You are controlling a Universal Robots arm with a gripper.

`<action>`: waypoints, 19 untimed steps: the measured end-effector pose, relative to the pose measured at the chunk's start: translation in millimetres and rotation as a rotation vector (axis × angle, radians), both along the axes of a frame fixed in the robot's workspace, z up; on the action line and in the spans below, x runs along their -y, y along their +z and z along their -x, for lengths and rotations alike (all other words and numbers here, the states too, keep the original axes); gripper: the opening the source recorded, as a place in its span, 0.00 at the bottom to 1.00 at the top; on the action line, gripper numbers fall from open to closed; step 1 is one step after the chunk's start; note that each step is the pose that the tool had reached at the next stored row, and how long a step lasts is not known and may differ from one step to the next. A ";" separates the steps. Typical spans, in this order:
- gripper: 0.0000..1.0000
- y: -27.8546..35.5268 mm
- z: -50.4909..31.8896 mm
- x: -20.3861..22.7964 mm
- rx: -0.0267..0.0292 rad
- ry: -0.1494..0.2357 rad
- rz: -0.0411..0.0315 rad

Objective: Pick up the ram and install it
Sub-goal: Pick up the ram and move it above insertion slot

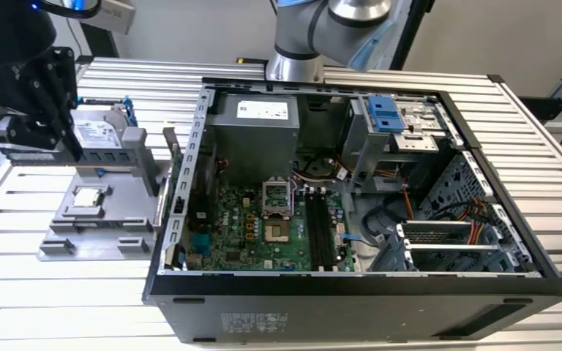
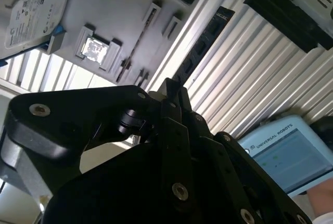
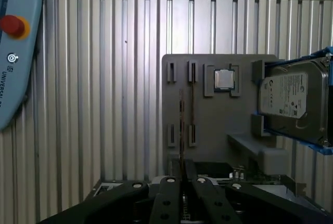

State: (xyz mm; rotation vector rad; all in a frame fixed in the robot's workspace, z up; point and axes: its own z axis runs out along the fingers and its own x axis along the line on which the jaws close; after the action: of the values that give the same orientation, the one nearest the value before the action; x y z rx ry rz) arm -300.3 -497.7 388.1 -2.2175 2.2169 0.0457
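Observation:
The ram [image 3: 181,125] shows as a thin dark strip standing on edge among the slotted holders of the grey fixture [image 3: 218,120]. It is also a dark line [image 2: 136,44] in the second wrist view. My black gripper [image 3: 182,168] hangs well above the fixture, holding a second ram stick. Its fingers are together, with that stick between them [image 2: 169,84]. In the exterior view the gripper [image 1: 64,142] is at the left, over the fixture's far end. The motherboard's black slots [image 1: 318,230] lie inside the open computer case [image 1: 359,292].
A silver hard drive [image 1: 94,135] in a blue bracket stands on the fixture, and a square processor chip [image 1: 88,196] sits in its holder. A pale blue teach pendant [image 3: 15,52] lies on the ribbed aluminium table. Cables and drive cages fill the case's right half.

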 end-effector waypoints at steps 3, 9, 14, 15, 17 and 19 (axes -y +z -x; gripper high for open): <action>0.00 0.0 -7.9 0.0 -0.0002 0.011 0.0000; 0.00 0.0 -23.7 0.1 -0.0015 0.030 0.0000; 0.00 0.0 -37.0 0.2 -0.0038 0.042 0.0000; 0.00 0.0 -39.8 0.2 -0.0043 0.043 -0.0001; 0.00 0.0 -45.9 0.4 -0.0058 0.046 -0.0001; 0.00 0.0 -52.4 0.5 -0.0074 0.048 -0.0001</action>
State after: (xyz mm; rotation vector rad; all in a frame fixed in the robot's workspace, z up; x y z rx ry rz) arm -248.0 -498.2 388.1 -2.2737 2.1675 0.0543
